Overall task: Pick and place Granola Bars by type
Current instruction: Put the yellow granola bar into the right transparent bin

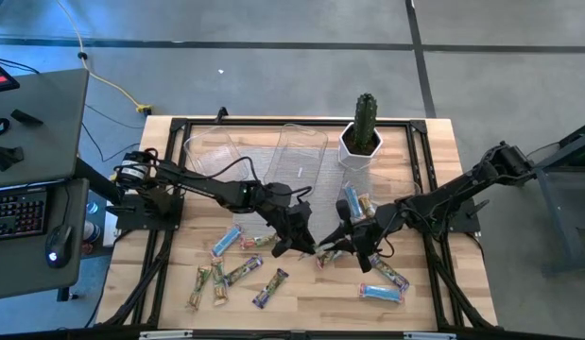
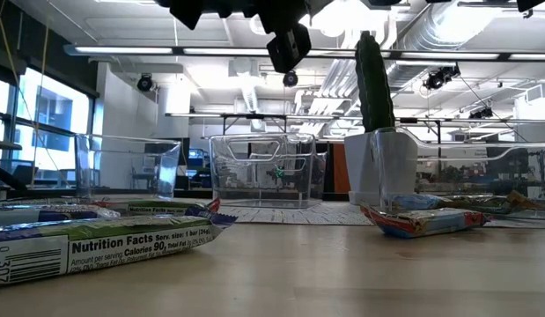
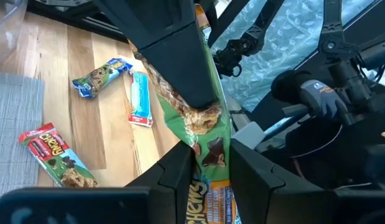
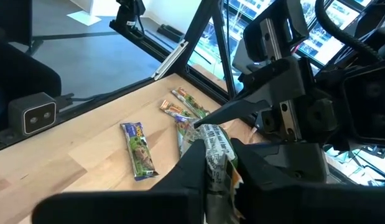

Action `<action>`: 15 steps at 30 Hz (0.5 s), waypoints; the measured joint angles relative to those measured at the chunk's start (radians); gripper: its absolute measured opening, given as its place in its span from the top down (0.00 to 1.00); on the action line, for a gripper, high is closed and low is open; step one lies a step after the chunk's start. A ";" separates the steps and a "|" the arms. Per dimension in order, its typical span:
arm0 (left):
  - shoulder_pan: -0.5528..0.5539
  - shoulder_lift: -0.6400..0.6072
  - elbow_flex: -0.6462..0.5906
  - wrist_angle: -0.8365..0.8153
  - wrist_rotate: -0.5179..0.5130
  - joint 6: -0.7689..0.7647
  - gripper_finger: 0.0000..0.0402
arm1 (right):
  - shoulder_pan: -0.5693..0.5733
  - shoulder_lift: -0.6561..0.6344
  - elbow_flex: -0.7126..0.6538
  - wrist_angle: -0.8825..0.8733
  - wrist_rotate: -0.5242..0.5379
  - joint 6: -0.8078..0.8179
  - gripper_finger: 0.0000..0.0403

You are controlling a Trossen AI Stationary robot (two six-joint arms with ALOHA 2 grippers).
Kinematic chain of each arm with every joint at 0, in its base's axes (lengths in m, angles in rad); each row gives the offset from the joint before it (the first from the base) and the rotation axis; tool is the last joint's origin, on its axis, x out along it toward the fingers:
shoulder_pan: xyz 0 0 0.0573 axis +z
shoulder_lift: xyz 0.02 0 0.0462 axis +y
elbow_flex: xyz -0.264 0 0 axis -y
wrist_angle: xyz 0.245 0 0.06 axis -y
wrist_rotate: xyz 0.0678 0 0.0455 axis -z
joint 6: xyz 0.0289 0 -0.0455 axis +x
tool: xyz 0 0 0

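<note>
Both grippers' fingers (image 3: 180,171) closed, mid-table.

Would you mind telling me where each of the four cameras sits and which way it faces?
High view: above the table, looking straight down; both arms, left gripper and right gripper meeting mid-table.
Low view: at tabletop height, looking level past the cactus; an arm overhead.
Left wrist view: on the left arm, fingers shut on a green-tan bar.
Right wrist view: on the right arm, fingers shut on a wrapped bar.
Shared: high and low both show the cactus.
</note>
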 joint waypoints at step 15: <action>0.002 0.001 -0.001 -0.071 -0.079 0.006 0.77 | 0.000 0.000 0.001 -0.124 0.046 0.055 0.94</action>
